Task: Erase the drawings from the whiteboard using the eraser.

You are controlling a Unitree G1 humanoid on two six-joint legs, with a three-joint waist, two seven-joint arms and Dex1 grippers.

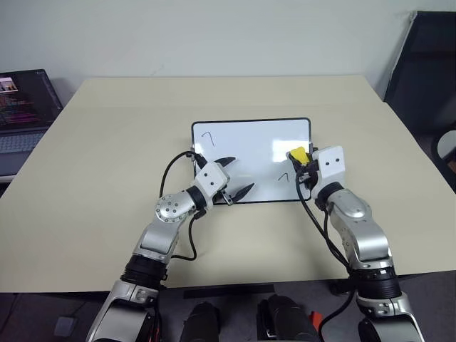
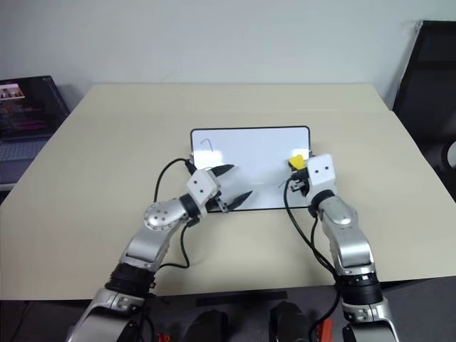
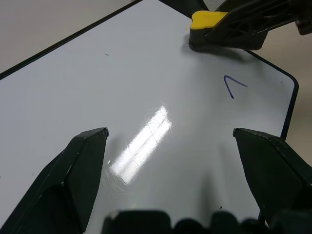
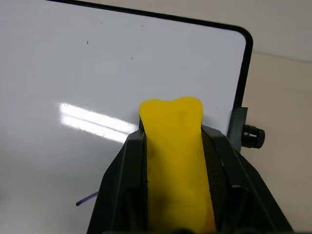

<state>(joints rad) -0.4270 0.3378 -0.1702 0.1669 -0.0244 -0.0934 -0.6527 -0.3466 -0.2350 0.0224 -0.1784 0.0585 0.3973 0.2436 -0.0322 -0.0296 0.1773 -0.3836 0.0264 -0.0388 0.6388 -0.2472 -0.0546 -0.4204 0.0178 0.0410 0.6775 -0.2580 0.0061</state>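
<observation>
The right claw is clamping the eraser against the whiteboard; one drawing just beside it and another beyond the spread left claw are remaining.

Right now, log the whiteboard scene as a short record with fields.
whiteboard: flat on the tan table
drawings left: two, one at the far left corner, one near the right end
eraser: clamped in right pincer, over the board's right end
left pincer: open, holding nothing, over the board's near edge
laptop: beyond the table's left edge
</observation>
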